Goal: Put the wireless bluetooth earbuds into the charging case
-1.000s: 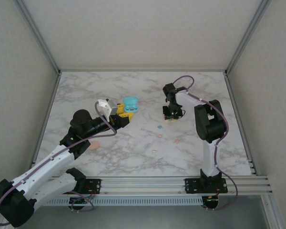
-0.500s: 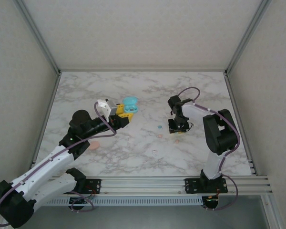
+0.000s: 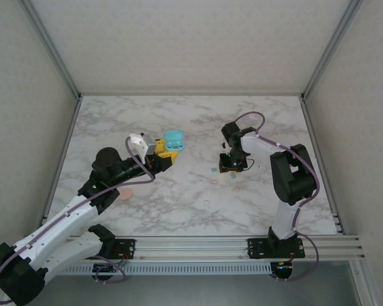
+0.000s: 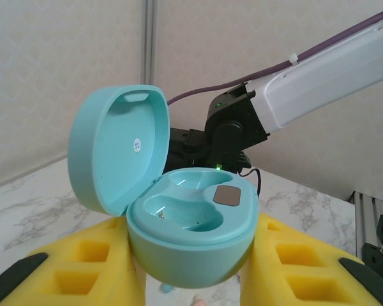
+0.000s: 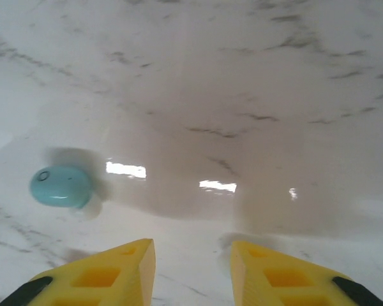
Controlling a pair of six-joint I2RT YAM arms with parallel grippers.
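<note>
Right tool [image 3: 232, 167] shifted left; bare marble [image 5: 242, 95] rings teal earbud [image 5: 60, 186].

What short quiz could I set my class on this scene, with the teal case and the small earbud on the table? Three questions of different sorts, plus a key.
1. True or false: the lid of the teal case is shut.
2. Multiple choice: between the fingers of the right gripper there is A) a teal earbud, B) a pink earbud, C) nothing but bare table.
3. Short answer: which gripper holds the teal case?
Key:
1. False; the lid stands open.
2. C; the teal earbud lies on the table, off to one side of the open jaws.
3. The left gripper, clamped on the case from both sides.
</note>
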